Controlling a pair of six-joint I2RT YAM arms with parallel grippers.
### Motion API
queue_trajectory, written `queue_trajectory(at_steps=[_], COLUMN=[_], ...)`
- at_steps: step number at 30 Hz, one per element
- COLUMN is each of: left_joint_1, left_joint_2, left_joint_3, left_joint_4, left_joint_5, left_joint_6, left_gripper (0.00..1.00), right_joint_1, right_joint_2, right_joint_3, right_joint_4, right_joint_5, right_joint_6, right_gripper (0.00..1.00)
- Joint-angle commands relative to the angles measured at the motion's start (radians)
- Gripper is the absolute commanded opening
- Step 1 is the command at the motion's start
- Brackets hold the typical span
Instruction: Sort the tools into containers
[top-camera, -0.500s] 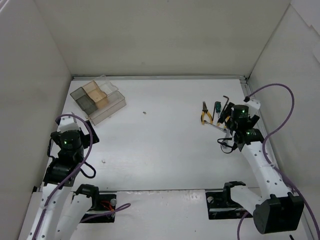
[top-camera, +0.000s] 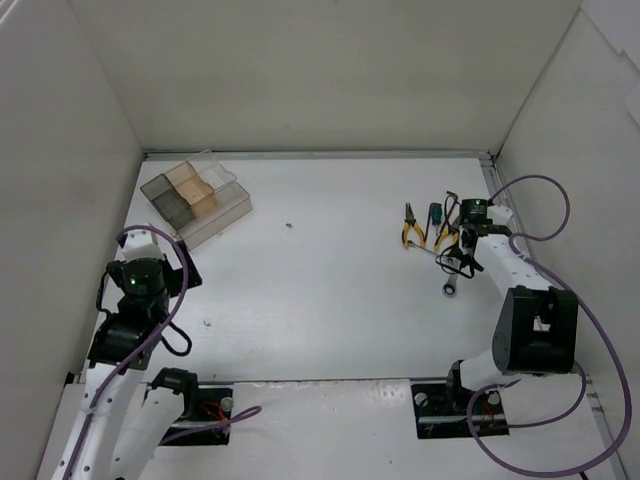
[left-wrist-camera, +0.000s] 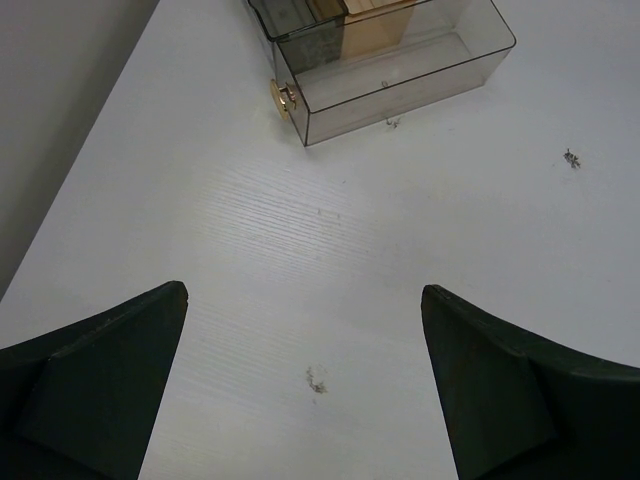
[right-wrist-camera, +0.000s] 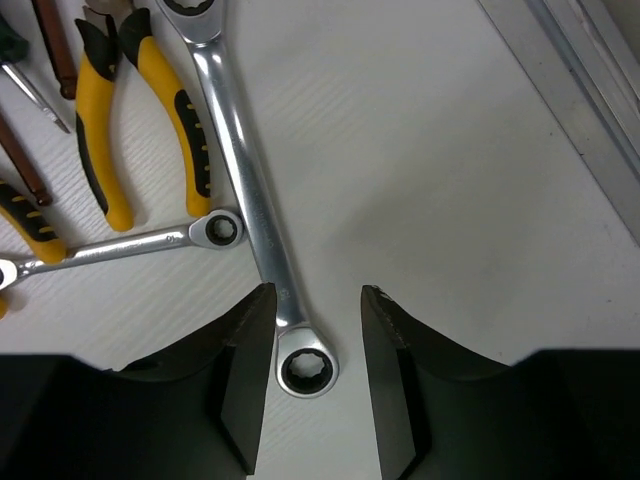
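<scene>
The tools lie in a pile at the far right: yellow-handled pliers (top-camera: 409, 232) (right-wrist-camera: 120, 120), a green-handled screwdriver (top-camera: 435, 212), a dark hex key (top-camera: 452, 200), a long silver wrench (right-wrist-camera: 235, 150) and a smaller silver wrench (right-wrist-camera: 120, 247). My right gripper (top-camera: 455, 268) (right-wrist-camera: 312, 300) is closing and low over the table. Its jaws stand either side of the long wrench's ring end (right-wrist-camera: 305, 370), and the left finger is close against the shaft. The clear compartment tray (top-camera: 195, 200) (left-wrist-camera: 390, 70) stands at the far left. My left gripper (top-camera: 165, 258) (left-wrist-camera: 305, 300) is open and empty, short of the tray.
Purple cables loop round both arms. The right wall's metal rail (right-wrist-camera: 590, 70) runs close beside the tools. A small dark speck (top-camera: 288, 226) lies mid-table. Black base mounts sit at the near edge.
The right arm has folded up, and its wrist has moved lower over the tool pile. The left arm has hardly moved.
</scene>
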Motion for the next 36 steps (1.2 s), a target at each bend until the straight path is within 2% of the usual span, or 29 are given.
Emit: queue_trajectory(at_steps=[1, 10, 13, 15, 23, 36], left_joint_1=[-0.003, -0.003, -0.003, -0.003, -0.003, -0.003], left_joint_2=[0.003, -0.003, -0.005, -0.003, 0.008, 0.023], left_joint_3=[0.055, 0.054, 0.052, 0.054, 0.054, 0.057], left_joint_4=[0.032, 0.034, 0.034, 0.034, 0.034, 0.031], left_joint_5=[0.019, 0.03, 0.033, 0.036, 0.038, 0.033], left_joint_6=[0.026, 0.029, 0.03, 0.03, 0.03, 0.032], left_gripper=[1.0, 1.0, 1.0, 1.0, 1.0, 1.0], right_joint_1=[-0.032, -0.077, -0.077, -0.08, -0.104, -0.118], right_joint_2=[0.051, 0.213, 0.256, 0.278, 0.331, 0.394], right_joint_3=[0.089, 0.181, 0.194, 0.197, 0.221, 0.246], right_joint_4=[0.018, 0.045, 0.05, 0.053, 0.07, 0.073], right_joint_5=[0.019, -0.131, -0.152, -0.159, -0.234, -0.265], right_joint_6=[0.003, -0.121, -0.135, -0.139, -0.182, -0.211], right_gripper=[0.36, 0.35, 0.3, 0.3, 0.31, 0.33])
